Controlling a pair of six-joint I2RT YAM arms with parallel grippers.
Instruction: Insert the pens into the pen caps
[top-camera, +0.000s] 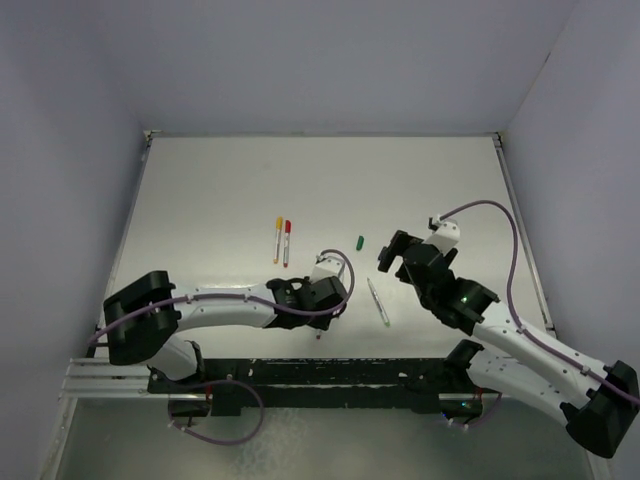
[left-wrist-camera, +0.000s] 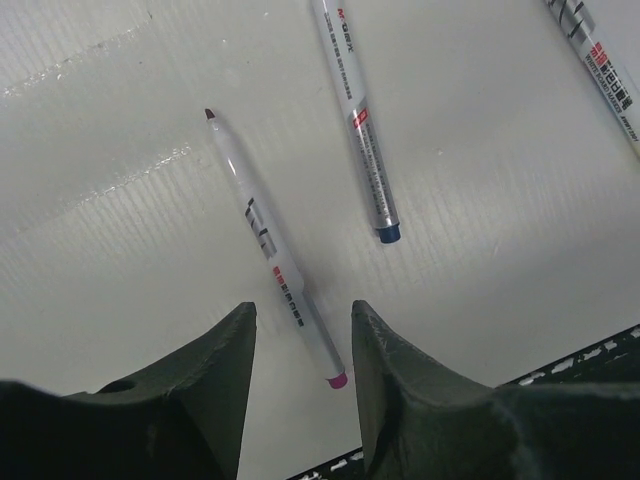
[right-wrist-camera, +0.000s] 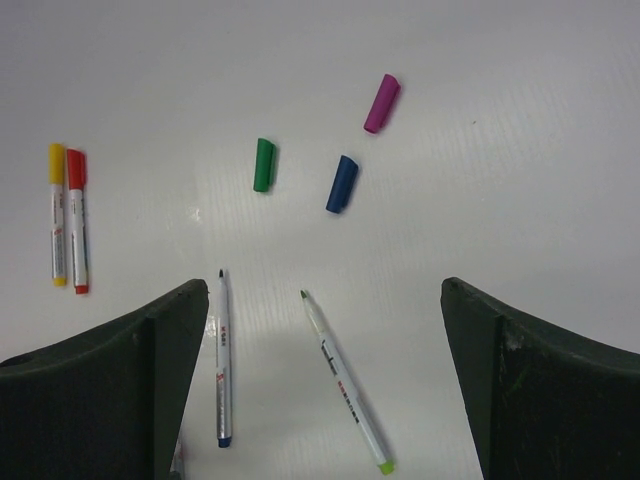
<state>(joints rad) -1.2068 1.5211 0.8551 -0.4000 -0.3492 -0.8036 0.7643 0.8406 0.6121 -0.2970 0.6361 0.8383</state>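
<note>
In the left wrist view, my left gripper (left-wrist-camera: 300, 325) is open, its fingers either side of the rear end of a purple-ended pen (left-wrist-camera: 262, 228) lying uncapped on the table. An uncapped blue pen (left-wrist-camera: 362, 130) lies just beyond it. My right gripper (right-wrist-camera: 322, 300) is wide open above an uncapped green pen (right-wrist-camera: 345, 395) and the blue pen (right-wrist-camera: 223, 360). The green cap (right-wrist-camera: 263, 165), blue cap (right-wrist-camera: 342, 184) and purple cap (right-wrist-camera: 381, 103) lie loose farther out. A yellow-capped pen (right-wrist-camera: 56, 215) and a red-capped pen (right-wrist-camera: 77, 220) lie side by side at the left.
In the top view the left gripper (top-camera: 322, 305) and right gripper (top-camera: 392, 258) sit close together near the table's front middle, with the green pen (top-camera: 378, 302) between them. A black rail (top-camera: 330, 385) runs along the near edge. Another pen (left-wrist-camera: 600, 60) crosses the left wrist view's corner.
</note>
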